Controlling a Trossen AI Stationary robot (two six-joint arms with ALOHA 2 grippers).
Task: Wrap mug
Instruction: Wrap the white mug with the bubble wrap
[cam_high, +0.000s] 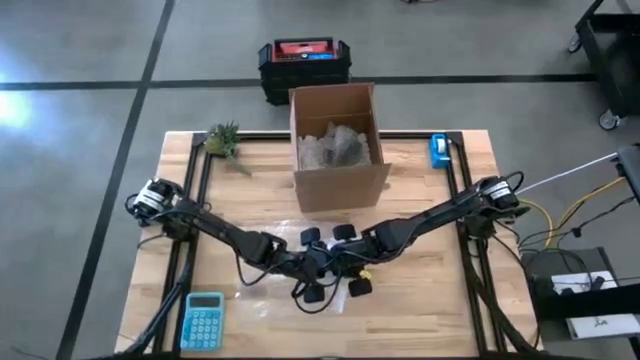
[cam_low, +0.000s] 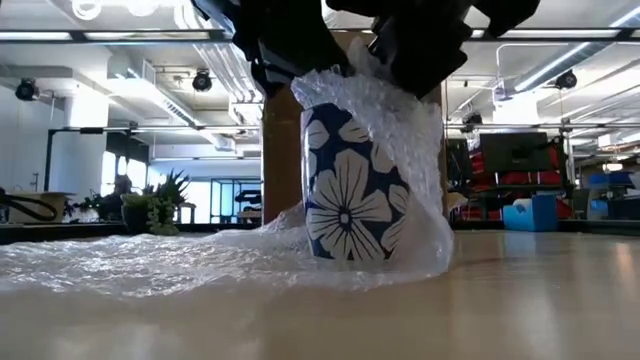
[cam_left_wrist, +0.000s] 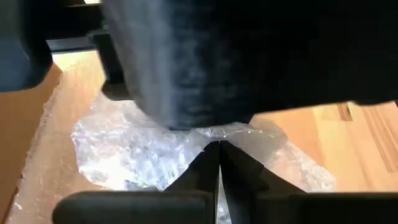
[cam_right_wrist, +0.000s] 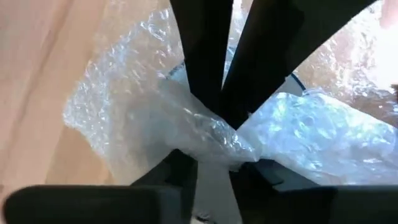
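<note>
Mug (cam_low: 350, 205) upright at frame centre on counter (cam_low: 520, 300), bubble wrap (cam_low: 150, 262) draped over it. Left gripper (cam_left_wrist: 219, 149) pinches wrap above mug, right gripper partly open at wrap. Risk: uneven pull tips mug or tears wrap loose.

Left gripper (cam_left_wrist: 219, 155) pinched closed and right gripper (cam_right_wrist: 222, 115) partly open, meeting mid-table

Bright overhead strip lights, glare on bubble wrap (cam_right_wrist: 124, 112), blurred left wrist foreground
</note>
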